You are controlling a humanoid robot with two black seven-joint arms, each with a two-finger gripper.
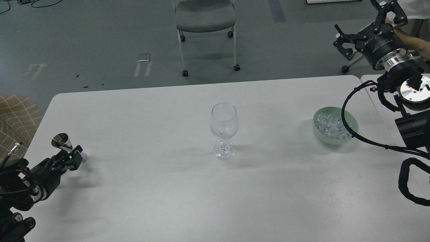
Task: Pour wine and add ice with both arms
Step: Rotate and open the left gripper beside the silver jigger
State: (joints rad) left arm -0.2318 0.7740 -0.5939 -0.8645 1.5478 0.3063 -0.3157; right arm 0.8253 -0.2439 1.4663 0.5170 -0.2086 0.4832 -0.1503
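White table (151, 201) mostly bare, plenty of swing room; chair (205, 20) well behind. Wine glass (224, 129) upright mid-table, empty, probably fragile and top-heavy: take it by the stem. Green bowl (352, 126) at right, near the table edge, holds the ice (331, 127); likely slippery, pinch one cube. My right gripper (366, 20) is raised, spread wide, empty. My left gripper (72, 155) is closed on a steel jigger (61, 140).

wine glass (224, 131) mid-table (151, 201), ice (331, 127) in bowl (352, 126) to its right
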